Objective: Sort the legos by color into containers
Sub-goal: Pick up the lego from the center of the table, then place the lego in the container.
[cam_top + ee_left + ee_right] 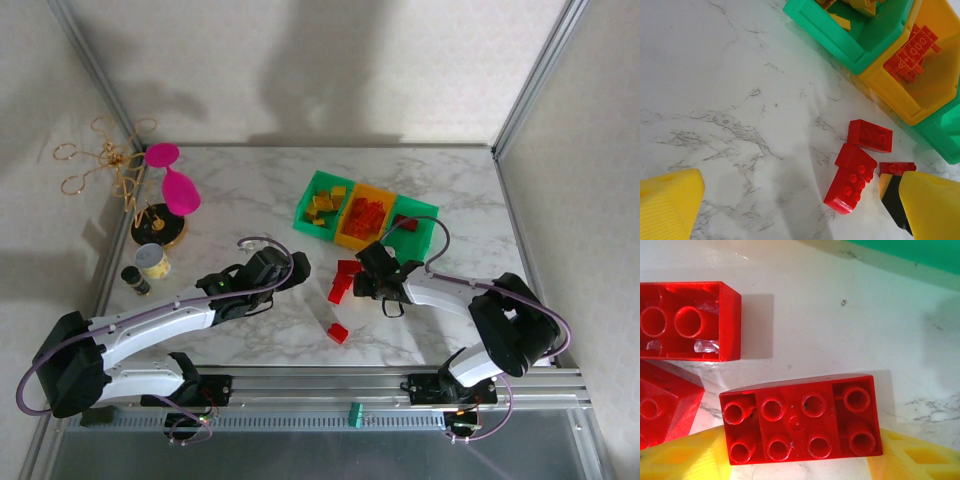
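The containers (400, 209) stand in a row at the back right. The left green bin (865, 42) holds yellow legos (322, 205), and the yellow-orange middle bin (935, 95) holds red ones (910, 52). Several red legos (345, 280) lie loose in front of the bins, with one more (338, 333) nearer the arms. My right gripper (802, 462) stands over a right-side-up red lego (802, 420) with a yellow finger against each short end. My left gripper (800, 215) hangs open above bare marble, its right finger (930, 205) next to three red legos (852, 177).
At the table's left stand a pink ornament (175, 185) on a dark base, a gold wire figure (100, 160), a cream cup (153, 261) and a small dark bottle (135, 279). Metal frame posts rise at both back corners. A rail (330, 380) runs along the near edge.
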